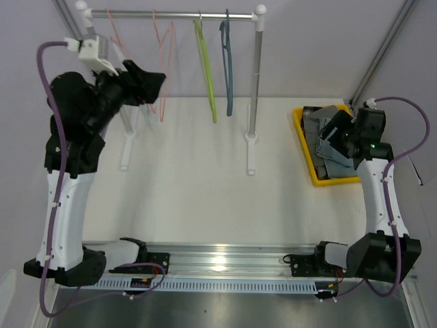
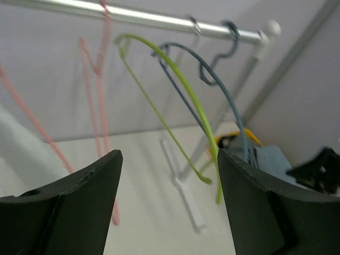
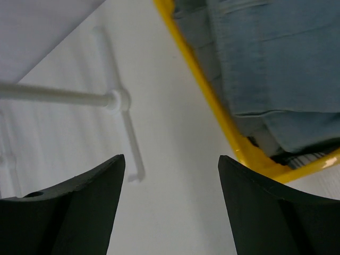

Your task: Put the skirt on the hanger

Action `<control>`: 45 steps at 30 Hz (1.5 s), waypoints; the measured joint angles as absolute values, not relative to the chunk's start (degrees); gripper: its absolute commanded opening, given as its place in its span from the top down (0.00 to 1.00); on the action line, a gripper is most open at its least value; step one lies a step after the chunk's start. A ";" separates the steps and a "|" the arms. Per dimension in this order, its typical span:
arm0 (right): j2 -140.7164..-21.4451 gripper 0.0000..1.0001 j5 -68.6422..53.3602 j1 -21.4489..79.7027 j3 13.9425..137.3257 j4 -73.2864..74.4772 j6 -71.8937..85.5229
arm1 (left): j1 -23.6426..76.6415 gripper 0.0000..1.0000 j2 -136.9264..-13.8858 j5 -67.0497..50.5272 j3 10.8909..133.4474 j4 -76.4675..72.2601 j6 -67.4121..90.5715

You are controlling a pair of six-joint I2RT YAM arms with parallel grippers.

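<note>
Shows limp denim skirt (image 3: 276,69) in yellow tray (image 3: 215,101); best pinched at a fold, probably. Shows left claw (image 2: 169,154), right claw (image 3: 171,159) gaping, empty.

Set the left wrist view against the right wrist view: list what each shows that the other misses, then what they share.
Left wrist only: the left end effector, open, facing the rail with its pink hanger, green hanger and blue hanger. Right wrist only: close-up seams of the denim skirt. Both: the right end effector, the yellow bin holding the skirt, far and blurred in the left wrist view, and the rack's white foot.
</note>
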State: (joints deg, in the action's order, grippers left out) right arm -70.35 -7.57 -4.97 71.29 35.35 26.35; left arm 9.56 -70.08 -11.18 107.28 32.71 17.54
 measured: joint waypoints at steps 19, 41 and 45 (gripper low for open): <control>-103.74 0.26 7.64 -9.19 101.01 36.64 26.30 | 37.15 0.25 -51.53 -13.69 68.27 27.90 20.82; -117.21 0.58 12.75 -8.38 103.20 37.34 24.99 | 40.01 0.27 -50.65 -13.78 58.08 25.87 21.56; -113.84 0.83 13.23 -8.38 101.78 37.71 24.99 | 40.01 0.28 -51.42 -14.04 56.31 24.47 21.58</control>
